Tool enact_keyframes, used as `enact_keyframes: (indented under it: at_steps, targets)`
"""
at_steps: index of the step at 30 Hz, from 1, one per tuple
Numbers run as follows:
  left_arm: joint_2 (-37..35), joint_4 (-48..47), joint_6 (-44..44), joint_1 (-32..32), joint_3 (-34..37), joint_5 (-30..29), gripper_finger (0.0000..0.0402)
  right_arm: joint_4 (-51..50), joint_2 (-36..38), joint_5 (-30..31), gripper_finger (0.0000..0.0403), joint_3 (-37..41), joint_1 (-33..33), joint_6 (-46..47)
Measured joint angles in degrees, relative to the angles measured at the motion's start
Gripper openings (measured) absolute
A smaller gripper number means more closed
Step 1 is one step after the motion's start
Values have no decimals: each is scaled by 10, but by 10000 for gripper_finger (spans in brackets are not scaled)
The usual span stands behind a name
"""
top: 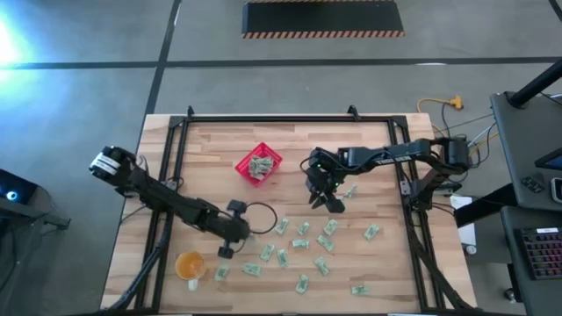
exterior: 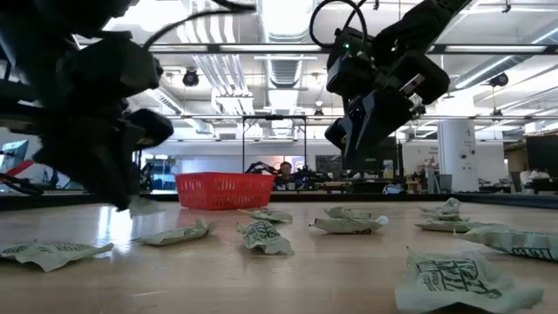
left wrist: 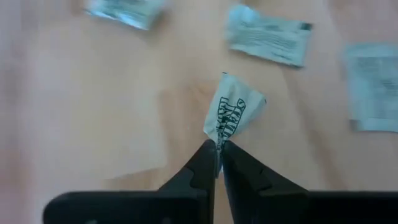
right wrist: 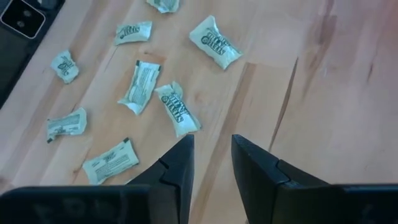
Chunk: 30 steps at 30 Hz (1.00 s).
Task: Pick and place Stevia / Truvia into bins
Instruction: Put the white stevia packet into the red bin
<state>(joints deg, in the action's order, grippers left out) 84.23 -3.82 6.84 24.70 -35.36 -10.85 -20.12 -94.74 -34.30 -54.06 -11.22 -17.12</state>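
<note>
The left gripper [left wrist: 217,149] is down at the tabletop [top: 386,263], its fingers [left wrist: 193,171] pinched on the edge of one packet [left wrist: 231,112] near the orange cup [top: 190,264]. The right gripper [right wrist: 211,152] hangs above the scattered packets [top: 303,244] with fingers [right wrist: 177,165] parted and empty. The red basket [top: 257,164] sits farther back, holding a few packets.

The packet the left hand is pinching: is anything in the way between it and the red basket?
Nothing visible blocks it. The left hand is shut on a packet, and bare table lies between there and the red basket.
</note>
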Motion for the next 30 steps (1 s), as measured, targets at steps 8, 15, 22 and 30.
enact_keyframes:
  at_steps: [8,15,22,30]
  targets:
    - [-66,-31,-117,-16,-10,-252,8,-2,3,84,87,0,-1,20]
    - [-123,-32,-186,-99,-9,-326,8,-5,6,94,78,0,-1,21]
    - [-138,-32,-222,-253,-9,-182,8,-6,6,94,72,0,-1,21]
    - [-131,-33,-222,-368,-10,-117,9,-7,9,113,73,0,0,19]
